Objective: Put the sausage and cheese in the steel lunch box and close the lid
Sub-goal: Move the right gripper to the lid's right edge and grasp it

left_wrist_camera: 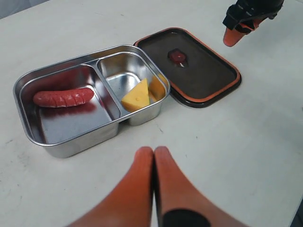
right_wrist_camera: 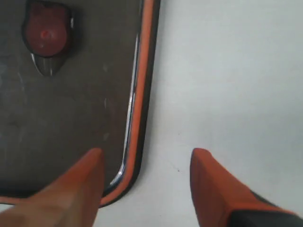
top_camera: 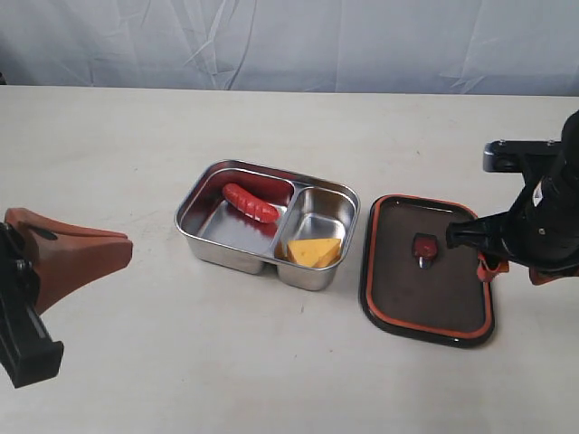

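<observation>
The lid [top_camera: 425,289] lies seal-side up on the bench [top_camera: 136,136], just right of the steel lunch box [top_camera: 226,253], which holds the sausage [top_camera: 251,202] and the cheese [top_camera: 314,251]. Your right jaws stand open astride its outer rim near a corner; a thin edge pinch may slip or shove it into the box. Your left jaws are shut, well clear, with bare bench around

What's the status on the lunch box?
Left tool shut, empty. Right tool open astride lid edge. Sausage, cheese in steel lunch box; lid off, beside it. Nothing blocking.
</observation>
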Robot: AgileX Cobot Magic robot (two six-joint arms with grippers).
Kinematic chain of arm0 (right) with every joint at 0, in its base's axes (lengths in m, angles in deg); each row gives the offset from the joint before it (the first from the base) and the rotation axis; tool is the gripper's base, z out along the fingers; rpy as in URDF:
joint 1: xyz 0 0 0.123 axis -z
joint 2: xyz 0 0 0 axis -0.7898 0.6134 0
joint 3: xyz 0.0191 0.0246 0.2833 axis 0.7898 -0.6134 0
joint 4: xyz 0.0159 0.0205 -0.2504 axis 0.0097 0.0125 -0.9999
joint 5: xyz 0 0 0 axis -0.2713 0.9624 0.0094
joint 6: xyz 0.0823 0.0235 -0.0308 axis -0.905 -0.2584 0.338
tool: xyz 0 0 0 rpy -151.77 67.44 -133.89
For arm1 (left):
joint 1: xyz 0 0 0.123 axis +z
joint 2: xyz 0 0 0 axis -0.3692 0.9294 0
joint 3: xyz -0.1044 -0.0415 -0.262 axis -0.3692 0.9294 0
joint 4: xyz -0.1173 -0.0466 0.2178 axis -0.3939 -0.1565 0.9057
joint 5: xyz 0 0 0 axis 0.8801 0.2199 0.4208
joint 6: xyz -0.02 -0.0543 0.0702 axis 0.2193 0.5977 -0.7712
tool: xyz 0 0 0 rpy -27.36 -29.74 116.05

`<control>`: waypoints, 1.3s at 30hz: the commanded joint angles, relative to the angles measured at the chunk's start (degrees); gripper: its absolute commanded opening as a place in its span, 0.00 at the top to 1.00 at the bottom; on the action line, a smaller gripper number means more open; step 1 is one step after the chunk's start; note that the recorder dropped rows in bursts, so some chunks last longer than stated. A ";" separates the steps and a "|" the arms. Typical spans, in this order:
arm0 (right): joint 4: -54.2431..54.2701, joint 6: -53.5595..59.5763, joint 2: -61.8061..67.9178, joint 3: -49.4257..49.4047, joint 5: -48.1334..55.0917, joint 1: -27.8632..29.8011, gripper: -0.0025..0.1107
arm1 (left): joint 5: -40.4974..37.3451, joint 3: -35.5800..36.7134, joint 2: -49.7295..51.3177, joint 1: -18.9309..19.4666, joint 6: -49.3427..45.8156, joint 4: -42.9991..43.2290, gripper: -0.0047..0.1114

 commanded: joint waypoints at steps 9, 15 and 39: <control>2.68 0.44 9.29 -0.29 -5.69 0.34 0.51 | -0.17 0.13 -0.41 0.06 0.32 1.14 0.96; 2.77 0.44 10.94 -0.29 -6.19 0.34 0.55 | -0.17 0.13 -0.41 0.06 0.32 1.14 0.96; 3.12 0.33 12.89 -0.29 -6.77 0.34 0.86 | -0.17 0.13 -0.41 0.06 0.32 1.14 0.96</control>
